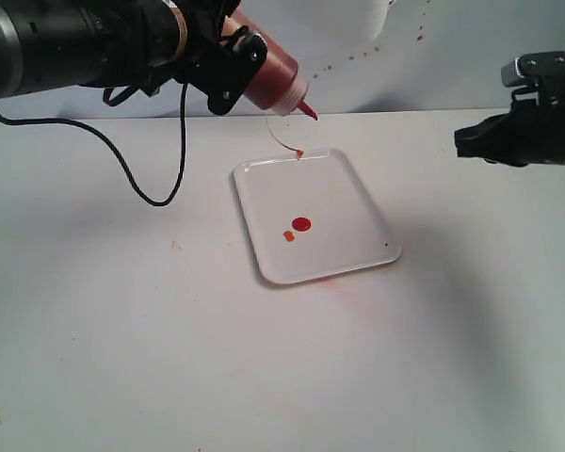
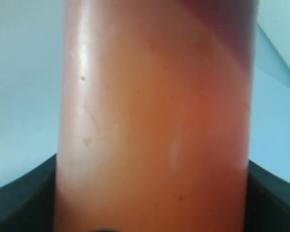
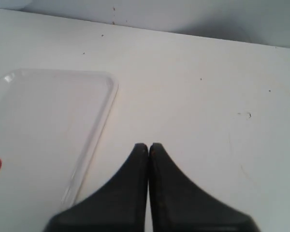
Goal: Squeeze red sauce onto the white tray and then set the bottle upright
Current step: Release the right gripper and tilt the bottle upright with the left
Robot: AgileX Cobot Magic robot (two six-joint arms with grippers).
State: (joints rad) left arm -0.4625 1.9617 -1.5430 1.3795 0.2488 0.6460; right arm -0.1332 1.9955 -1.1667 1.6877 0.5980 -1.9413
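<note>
While left jaws grip tilted bottle (image 1: 271, 75), we move nozzle (image 1: 306, 110) away from white tray (image 1: 348, 188) below them, squeezing done; right jaws closed, empty.

In the left wrist view the bottle (image 2: 154, 125) is blurred, both ends cut off by the edges.

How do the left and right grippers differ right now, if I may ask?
The left gripper is shut on the tilted bottle; the right gripper holds nothing, jaws together. The left hangs near the white tray's far edge, the right off to its side. Both are black.
</note>
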